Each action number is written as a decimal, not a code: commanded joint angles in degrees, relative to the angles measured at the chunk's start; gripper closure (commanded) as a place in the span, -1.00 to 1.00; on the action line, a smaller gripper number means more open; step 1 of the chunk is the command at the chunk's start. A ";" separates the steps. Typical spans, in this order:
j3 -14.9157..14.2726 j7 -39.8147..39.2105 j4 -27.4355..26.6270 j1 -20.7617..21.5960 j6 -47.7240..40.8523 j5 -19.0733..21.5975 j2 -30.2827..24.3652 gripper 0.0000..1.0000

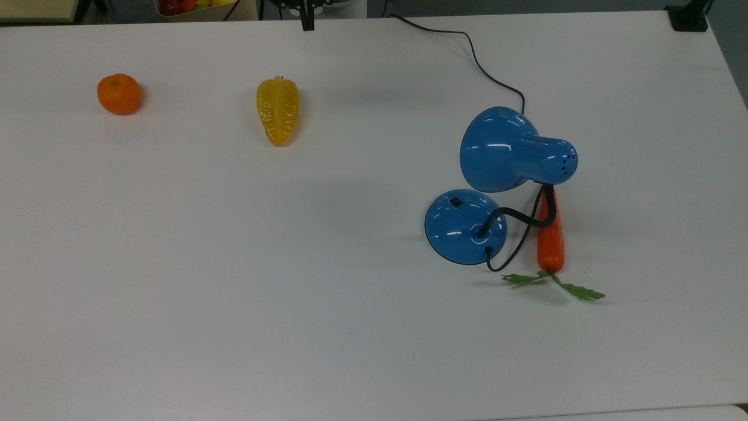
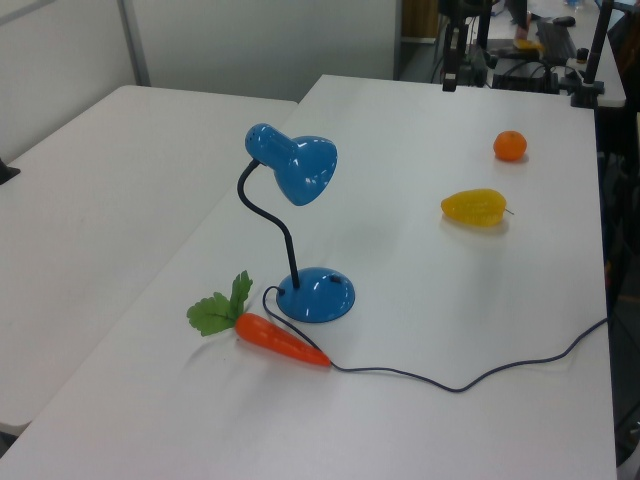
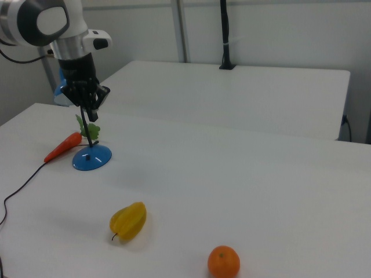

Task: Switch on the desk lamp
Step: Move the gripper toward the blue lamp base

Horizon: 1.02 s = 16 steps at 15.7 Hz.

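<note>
The desk lamp (image 1: 501, 181) stands on the white desk (image 1: 234, 263), toward the top view's right. Its round blue base (image 1: 465, 226) sits flat, with a small black switch (image 1: 455, 202) on its upper side, and the black bendy neck (image 2: 270, 225) rises and curves to the cone-shaped shade (image 2: 298, 165). The thin black cord (image 1: 485, 70) leaves the base and runs over the desk to its far edge in the top view. A carrot (image 1: 550, 237) with green leaves (image 1: 555, 285) lies just beside the base, partly under the neck in the top view. A yellow starfruit (image 1: 277, 110) and an orange (image 1: 119, 93) lie well apart from the lamp, toward the top view's left. In the right view, the gripper (image 3: 87, 104) hangs above the desk, in front of the lamp; whether the jaws are open or closed I cannot tell.
</note>
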 commanded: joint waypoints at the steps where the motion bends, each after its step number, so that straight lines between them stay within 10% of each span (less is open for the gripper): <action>1: 0.18 -1.78 -0.92 0.48 1.34 0.89 1.02 1.00; 16: 2.55 -1.96 -4.61 6.37 21.81 1.86 11.92 1.00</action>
